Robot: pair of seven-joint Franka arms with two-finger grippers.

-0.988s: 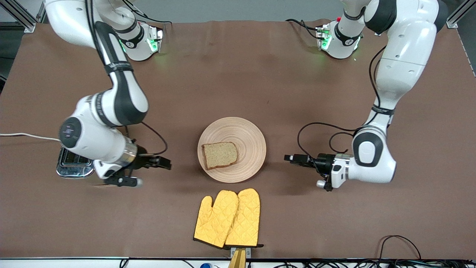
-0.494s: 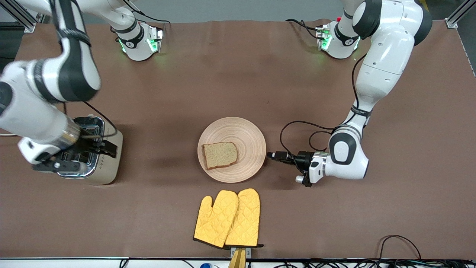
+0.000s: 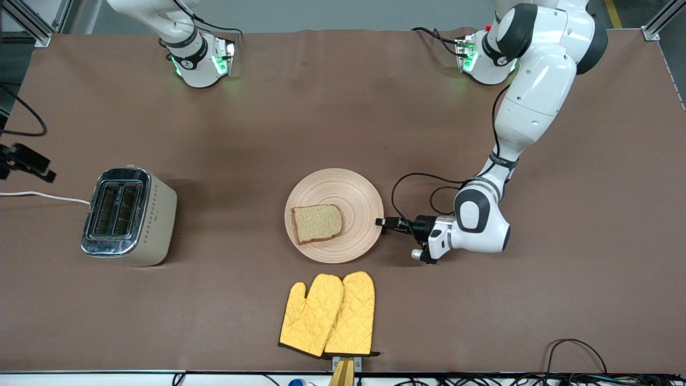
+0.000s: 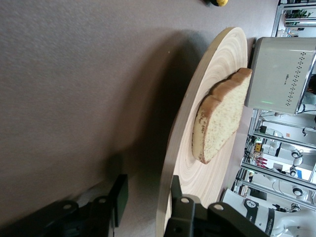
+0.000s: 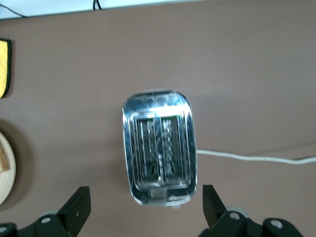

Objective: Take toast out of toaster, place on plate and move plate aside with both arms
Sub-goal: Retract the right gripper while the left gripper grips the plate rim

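Since a second ago the left gripper (image 3: 381, 221) has slid across the table (image 3: 343, 107) to the rim of the plate (image 3: 356, 190), and the right arm has lifted away from the toaster (image 3: 128, 216), which now stands fully uncovered.

The toast (image 3: 317, 223) lies flat on the plate, on the part toward the right arm's end of the table and a little nearer the front camera than the plate's middle. The plate sits at mid-table. In the left wrist view the left gripper's fingers (image 4: 180, 202) stand one on each side of the plate's edge, with gaps showing on both sides, so they straddle the rim without pinching it.

The right gripper (image 5: 143, 207) hangs high over the toaster, its jaws spread wide and empty; in the front view only a bit of it shows at the frame's edge. A white cord (image 3: 43, 197) runs from the toaster toward the table's end. Two yellow oven mitts (image 3: 328, 314) lie side by side, nearer the front camera than the plate.
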